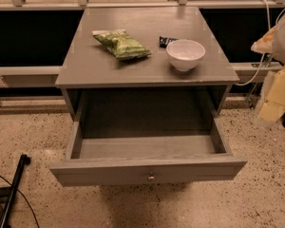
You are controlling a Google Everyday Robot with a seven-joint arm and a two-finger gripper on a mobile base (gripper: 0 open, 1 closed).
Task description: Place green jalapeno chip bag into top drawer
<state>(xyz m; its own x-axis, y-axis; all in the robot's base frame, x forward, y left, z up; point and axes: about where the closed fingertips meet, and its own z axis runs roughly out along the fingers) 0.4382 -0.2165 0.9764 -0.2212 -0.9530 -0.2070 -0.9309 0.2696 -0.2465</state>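
The green jalapeno chip bag [121, 43] lies flat on the grey cabinet top [85, 68], left of centre. The top drawer [104, 173] is pulled fully out toward me, with its round metal knob [151, 177] at the middle of the front panel. Its inside is bare. My gripper [275, 96] shows as a blurred pale yellow and white shape at the right edge. It is well to the right of the cabinet, away from the bag, and holds nothing that I can see.
A white bowl [185, 54] stands on the top, right of the bag, with a small dark wrapped bar [165, 41] behind it. A black pole [14, 189] and cable lie on the speckled floor at lower left. A rail [133, 4] runs behind the cabinet.
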